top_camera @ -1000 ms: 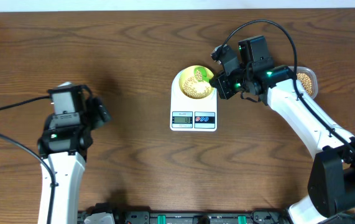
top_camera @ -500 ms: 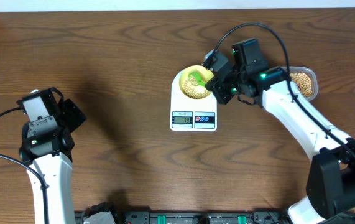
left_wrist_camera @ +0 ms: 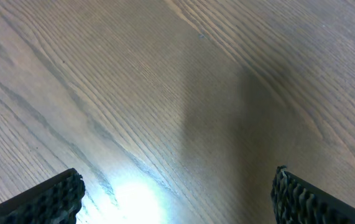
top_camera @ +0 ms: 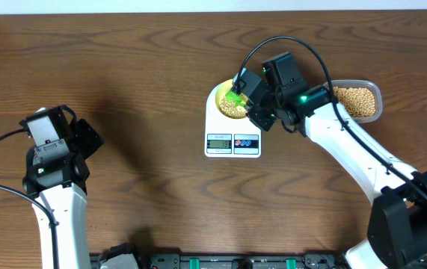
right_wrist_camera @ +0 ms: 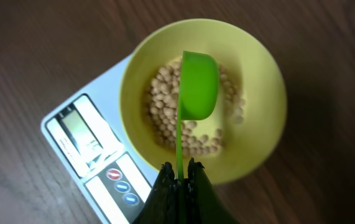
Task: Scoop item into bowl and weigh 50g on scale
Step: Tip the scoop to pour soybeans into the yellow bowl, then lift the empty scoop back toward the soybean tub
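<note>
Right wrist: the right gripper [right_wrist_camera: 178, 180] clamps a scoop [right_wrist_camera: 199, 84] upturned over the bowl [right_wrist_camera: 270, 81], beans [right_wrist_camera: 165, 106] already in. The scale [right_wrist_camera: 71, 124] display is unreadable, and the left gripper [left_wrist_camera: 177, 196] gapes empty.

dark wood-grain table [top_camera: 161, 67] filling pretty much the whole shot, clear plastic tub [top_camera: 379, 93] sitting over on the right side, green scoop [right_wrist_camera: 199, 84] with a skinny handle, pale strip [top_camera: 198, 5] along the table's far edge

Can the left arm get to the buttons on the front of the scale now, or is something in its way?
Probably yes. Only bare table lies between the left pincer and the scale; the right pincer, holding the green scoop, is over the bowl, not the buttons.
</note>
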`<state>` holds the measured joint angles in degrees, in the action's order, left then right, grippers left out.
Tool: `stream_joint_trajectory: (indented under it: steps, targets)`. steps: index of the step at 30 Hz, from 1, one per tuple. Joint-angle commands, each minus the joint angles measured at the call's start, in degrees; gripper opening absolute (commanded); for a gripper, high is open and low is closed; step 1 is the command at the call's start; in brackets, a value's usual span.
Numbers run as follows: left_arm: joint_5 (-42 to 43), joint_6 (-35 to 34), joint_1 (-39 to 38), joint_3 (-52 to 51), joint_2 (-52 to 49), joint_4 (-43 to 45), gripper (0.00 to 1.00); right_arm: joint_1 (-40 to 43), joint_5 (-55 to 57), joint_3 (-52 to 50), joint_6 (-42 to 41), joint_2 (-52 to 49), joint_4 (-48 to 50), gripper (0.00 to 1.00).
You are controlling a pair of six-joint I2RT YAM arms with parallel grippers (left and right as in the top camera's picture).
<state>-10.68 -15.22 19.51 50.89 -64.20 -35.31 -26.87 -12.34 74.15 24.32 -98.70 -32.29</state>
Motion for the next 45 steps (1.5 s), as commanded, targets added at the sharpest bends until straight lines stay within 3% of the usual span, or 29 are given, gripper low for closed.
stream_joint_trajectory:
  steps: [1,20,29,35,45]
  targets:
    - [-0.7,-0.1,0.3,0.0,-0.1,0.2,0.98,-0.7,4.0,1.2,1.1,2.3,-0.3,0.01]
    - [-0.7,-0.1,0.3,0.0,-0.1,0.2,0.98,-1.0,7.7,1.2,3.6,6.2,-0.4,0.01]
    - [-0.7,-0.1,0.3,0.0,-0.1,0.2,0.98,-0.2,4.1,1.2,-6.9,6.2,-0.3,0.01]
    - [-0.7,-0.1,0.3,0.0,-0.1,0.2,0.98,5.7,-13.4,1.2,-12.7,6.2,0.1,0.01]
    - [-0.7,-0.1,0.3,0.0,-0.1,0.2,0.98,20.8,-14.7,1.2,-18.6,10.3,-1.7,0.01]
